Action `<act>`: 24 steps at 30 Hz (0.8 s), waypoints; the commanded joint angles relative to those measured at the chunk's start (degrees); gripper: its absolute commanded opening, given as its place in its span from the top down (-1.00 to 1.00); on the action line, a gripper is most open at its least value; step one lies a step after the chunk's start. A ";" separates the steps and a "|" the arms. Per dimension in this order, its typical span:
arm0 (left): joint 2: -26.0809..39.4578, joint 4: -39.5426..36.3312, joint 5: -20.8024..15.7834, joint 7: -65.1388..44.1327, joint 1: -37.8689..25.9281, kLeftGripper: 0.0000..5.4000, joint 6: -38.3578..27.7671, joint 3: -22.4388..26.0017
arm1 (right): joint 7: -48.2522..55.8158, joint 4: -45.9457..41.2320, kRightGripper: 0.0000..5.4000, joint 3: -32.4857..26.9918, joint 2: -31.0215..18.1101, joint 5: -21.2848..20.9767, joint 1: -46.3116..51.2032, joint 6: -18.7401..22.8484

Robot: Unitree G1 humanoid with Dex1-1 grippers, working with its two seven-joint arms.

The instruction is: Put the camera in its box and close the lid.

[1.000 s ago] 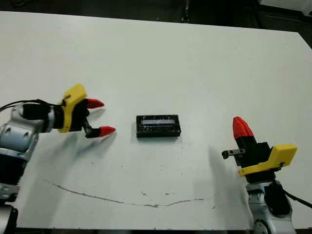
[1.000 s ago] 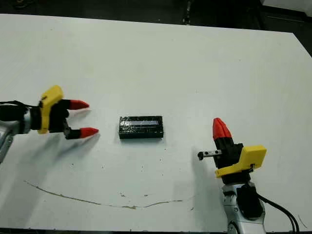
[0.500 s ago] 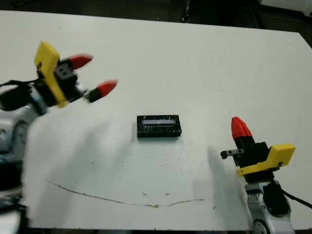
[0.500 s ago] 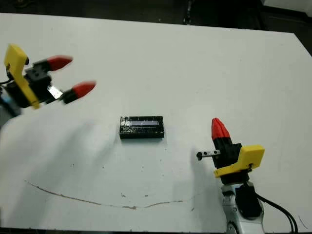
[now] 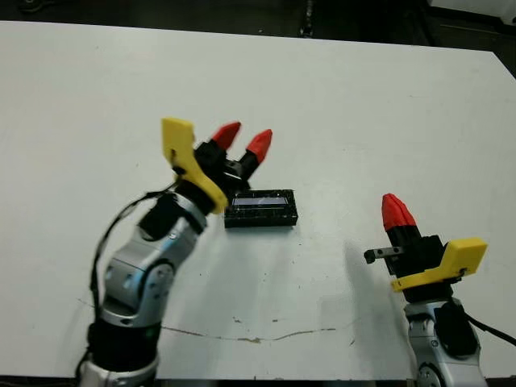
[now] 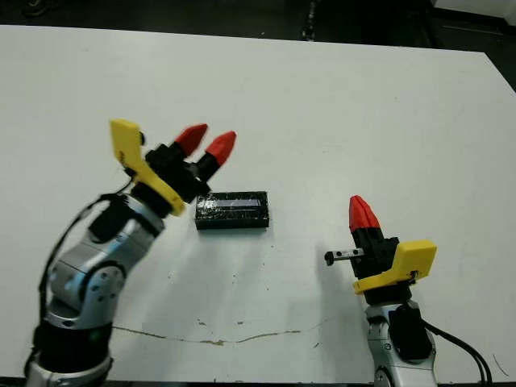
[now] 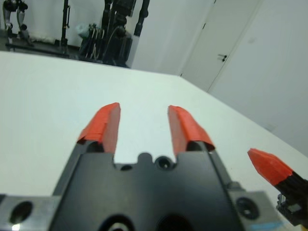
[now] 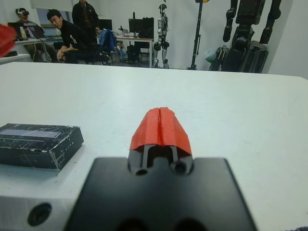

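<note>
A closed black box (image 5: 260, 208) lies at the table's middle, with the glossy lid (image 5: 262, 200) and its pale stripe on top. The camera is hidden. My left gripper (image 5: 243, 139) hangs open and empty just beyond the box's left end; its yellow-sided body overlaps that end in the picture. My right gripper (image 5: 397, 211) stands shut and empty to the right of the box, well apart from it. The right wrist view shows the box (image 8: 38, 144) beside the right gripper (image 8: 160, 122).
A thin brown scratch (image 5: 242, 334) runs along the white table (image 5: 363, 105) near its front edge. Beyond the table's far side, people (image 8: 62, 41) sit at desks, and robot stands (image 8: 243, 33) are there too.
My left arm has swung in from the far left of the table toward the box, still open. The right gripper and the box have stayed put.
</note>
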 commanded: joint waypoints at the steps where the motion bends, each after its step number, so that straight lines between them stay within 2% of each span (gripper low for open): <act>1: -0.14 1.82 2.06 1.77 2.14 0.27 2.58 -2.28 | -0.60 0.21 1.00 -0.42 -0.46 -0.51 0.61 -0.13; 4: 0.50 2.35 3.40 2.00 2.92 0.44 4.66 -4.04 | -0.52 0.15 1.00 -0.37 -0.52 -0.44 0.62 -0.14; 9: 0.40 2.30 3.26 3.00 4.44 0.72 10.93 -4.65 | -0.19 0.65 1.00 -0.27 -0.29 -0.09 0.51 -0.91; 14: 0.56 3.00 3.07 2.80 6.32 0.99 13.70 -4.48 | -0.61 0.35 1.00 -0.10 -0.30 -0.69 0.56 -0.56; 24: 1.53 6.19 1.38 1.22 6.60 0.99 17.99 -3.01 | -0.47 0.54 1.00 -0.02 -0.25 -0.43 0.42 -0.55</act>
